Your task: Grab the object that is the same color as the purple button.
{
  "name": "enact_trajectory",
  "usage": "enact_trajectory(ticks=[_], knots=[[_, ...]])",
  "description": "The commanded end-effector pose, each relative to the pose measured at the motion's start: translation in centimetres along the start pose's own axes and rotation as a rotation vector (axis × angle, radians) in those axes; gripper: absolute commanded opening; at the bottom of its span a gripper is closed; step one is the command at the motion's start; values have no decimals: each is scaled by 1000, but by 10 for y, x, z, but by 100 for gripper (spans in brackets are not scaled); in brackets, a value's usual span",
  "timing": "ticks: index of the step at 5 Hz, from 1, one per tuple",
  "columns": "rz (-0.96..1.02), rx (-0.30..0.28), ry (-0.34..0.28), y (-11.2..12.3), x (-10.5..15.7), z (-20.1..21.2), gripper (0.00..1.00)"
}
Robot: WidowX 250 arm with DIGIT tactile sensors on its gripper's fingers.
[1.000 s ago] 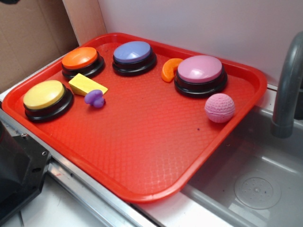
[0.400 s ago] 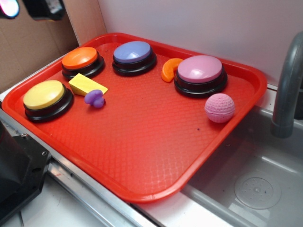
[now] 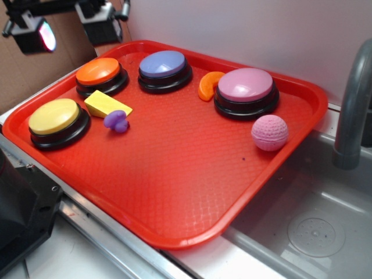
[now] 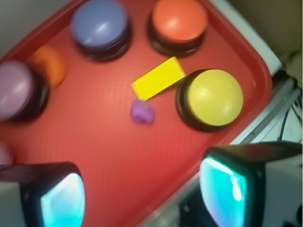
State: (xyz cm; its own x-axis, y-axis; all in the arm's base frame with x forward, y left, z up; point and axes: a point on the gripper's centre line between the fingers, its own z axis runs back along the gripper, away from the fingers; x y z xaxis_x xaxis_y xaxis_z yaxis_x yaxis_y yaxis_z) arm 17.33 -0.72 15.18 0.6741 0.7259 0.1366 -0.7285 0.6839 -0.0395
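The small purple lumpy object (image 3: 116, 121) lies on the red tray (image 3: 174, 174) at the left, just in front of the yellow wedge (image 3: 107, 104). In the wrist view the object (image 4: 142, 112) sits mid-frame, below the wedge (image 4: 158, 78). The purple button (image 3: 164, 69) stands at the tray's back; the wrist view shows the purple button (image 4: 100, 27) at top left. My gripper (image 3: 68, 29) hangs high over the tray's back left corner, well apart from the object. The gripper (image 4: 142, 194) is open, with only tray between its fingers.
An orange button (image 3: 100, 75), a pink-mauve button (image 3: 246, 92), an orange curved piece (image 3: 208, 85) and a pink textured ball (image 3: 269, 132) also sit on the tray. A grey sink basin (image 3: 314, 232) and faucet (image 3: 352, 110) lie to the right. Cardboard (image 3: 35, 64) stands at back left.
My gripper has come down into view at the top left, moving lower and to the right. Nothing on the tray has moved.
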Motion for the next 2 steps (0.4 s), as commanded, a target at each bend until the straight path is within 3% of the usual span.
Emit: enact_trajectory(ticks=[1, 2], knots=[[258, 14, -96, -8, 21, -44, 100], [322, 45, -90, -10, 27, -74, 100]])
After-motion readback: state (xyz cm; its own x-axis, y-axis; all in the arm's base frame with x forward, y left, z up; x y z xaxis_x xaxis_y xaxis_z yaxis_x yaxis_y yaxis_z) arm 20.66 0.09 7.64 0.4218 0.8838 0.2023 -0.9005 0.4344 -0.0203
